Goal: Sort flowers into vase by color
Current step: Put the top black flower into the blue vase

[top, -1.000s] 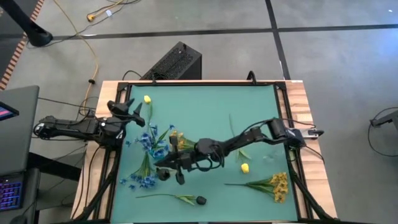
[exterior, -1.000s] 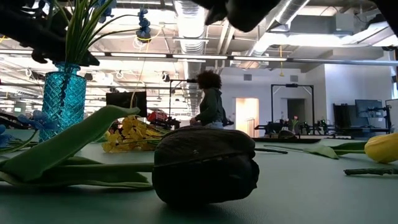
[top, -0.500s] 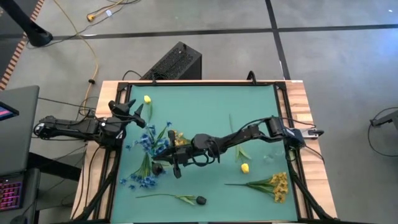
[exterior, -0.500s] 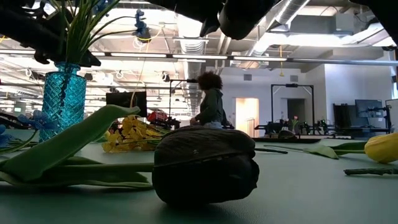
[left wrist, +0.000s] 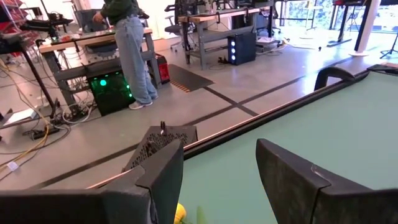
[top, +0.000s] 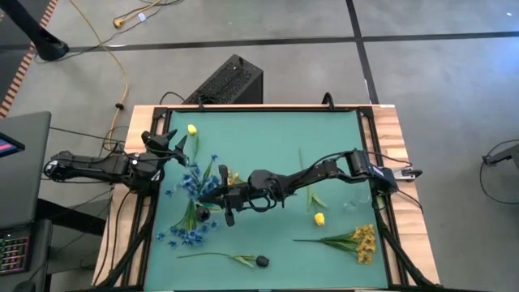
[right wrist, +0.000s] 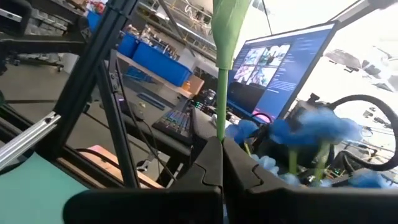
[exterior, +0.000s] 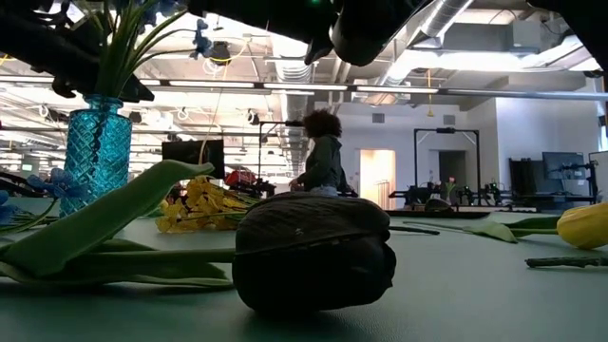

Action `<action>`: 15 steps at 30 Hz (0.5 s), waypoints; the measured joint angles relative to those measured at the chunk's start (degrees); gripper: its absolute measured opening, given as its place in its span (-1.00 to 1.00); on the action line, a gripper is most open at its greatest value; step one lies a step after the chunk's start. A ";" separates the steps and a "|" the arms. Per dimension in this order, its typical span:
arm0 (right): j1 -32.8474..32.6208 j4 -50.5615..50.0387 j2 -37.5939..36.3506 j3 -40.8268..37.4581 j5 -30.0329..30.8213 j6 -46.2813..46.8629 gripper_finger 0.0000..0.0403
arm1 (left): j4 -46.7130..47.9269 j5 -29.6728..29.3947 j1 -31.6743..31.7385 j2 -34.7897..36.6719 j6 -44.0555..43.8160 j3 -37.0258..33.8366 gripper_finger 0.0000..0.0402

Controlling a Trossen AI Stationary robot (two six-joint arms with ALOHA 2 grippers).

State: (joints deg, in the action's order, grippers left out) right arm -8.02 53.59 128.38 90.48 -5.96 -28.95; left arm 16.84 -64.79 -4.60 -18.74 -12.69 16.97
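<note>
One dark flower's stem (right wrist: 220, 99) is sitting pinched between your right gripper's (top: 212, 197) closed fingers, over the blue glass vase (exterior: 96, 142) at the left half of the green mat (top: 276, 138). You are looking at blue blossoms (top: 190, 183) crowding around that vase, with a loose blue sprig (top: 180, 233) lying on the mat just in front of it. Other flowers are lying well apart: a yellow bud (top: 192, 129) near the far left corner, another yellow bud (top: 319, 218) right of centre, a yellow-orange cluster (top: 362, 242) near the right front, and a dark bud (top: 262, 261) at the front edge. The mat is covering a wooden table (top: 399, 162) standing on a grey floor, beside a black box (top: 227, 80). A person (exterior: 321, 152) is standing far back in the workshop. Your right arm is reaching high across the mat from the right edge. Your left gripper (top: 173, 144) is waiting at the left edge, fingers (left wrist: 295, 180) parted and holding nothing.
</note>
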 joint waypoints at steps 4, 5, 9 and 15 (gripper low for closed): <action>0.25 -1.90 0.00 0.00 0.06 0.06 -0.90 | 0.00 -0.01 0.00 0.00 0.00 0.00 -0.05; 0.25 -2.04 0.00 0.00 0.22 0.45 -0.90 | 0.00 -0.01 0.00 0.00 0.00 0.00 -0.05; 0.25 -1.91 0.00 0.00 1.38 3.32 -0.90 | 0.00 -0.02 0.00 0.00 0.01 0.00 -0.05; 0.20 -0.98 0.00 0.18 1.42 2.99 -0.90 | 0.00 -0.02 0.00 0.00 0.02 0.00 -0.05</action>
State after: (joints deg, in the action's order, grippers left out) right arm -7.82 52.61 128.38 90.66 -4.54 -25.96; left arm 16.84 -64.82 -4.60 -18.74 -12.67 16.97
